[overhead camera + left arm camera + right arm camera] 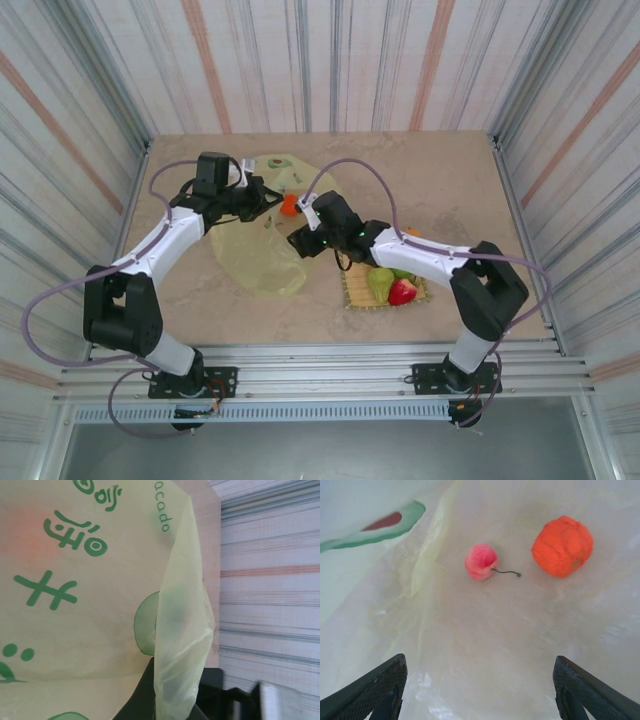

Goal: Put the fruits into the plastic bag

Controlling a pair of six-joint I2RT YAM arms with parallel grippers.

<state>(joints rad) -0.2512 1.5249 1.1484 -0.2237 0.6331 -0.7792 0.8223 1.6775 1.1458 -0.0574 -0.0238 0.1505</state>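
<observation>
The yellow-green plastic bag (256, 252) lies on the table left of centre, its mouth lifted at the far end. My left gripper (256, 196) is shut on a fold of the bag (181, 645), which rises between its dark fingers (137, 700). At the bag's mouth my right gripper (301, 240) stands open with nothing between its fingers (375, 692). Ahead of it, on the bag's film, lie an orange (562, 545) and the small pinkish fruit (481, 561) with a thin stem. From above, the orange (290, 205) shows at the mouth. A green pear (380, 284) and a red apple (403, 292) rest on the mat.
The square woven straw mat (355, 290) lies right of the bag, partly under my right arm. Striped walls close in the table on three sides. A metal rail runs along the near edge, with both arm bases on it.
</observation>
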